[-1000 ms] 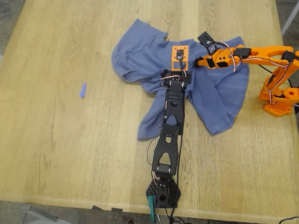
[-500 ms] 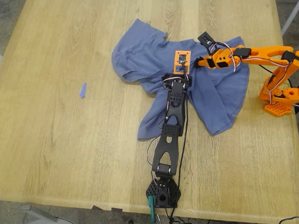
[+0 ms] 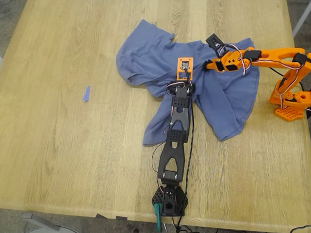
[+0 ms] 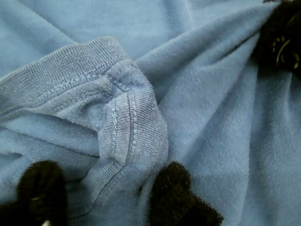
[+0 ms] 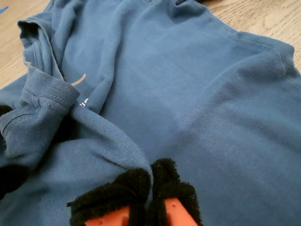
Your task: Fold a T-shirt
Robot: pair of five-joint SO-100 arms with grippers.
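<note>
Black arm reaching up from the exterior view's bottom edge, my first gripper pinching the ribbed collar of the T-shirt. Shirt crumpled at upper centre of the table. Further right, my second gripper clamped on a fold.

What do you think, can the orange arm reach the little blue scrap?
Probably not. My second gripper is pinching the T-shirt, and the scrap lies far off past the shirt, toward the exterior view's left.
</note>
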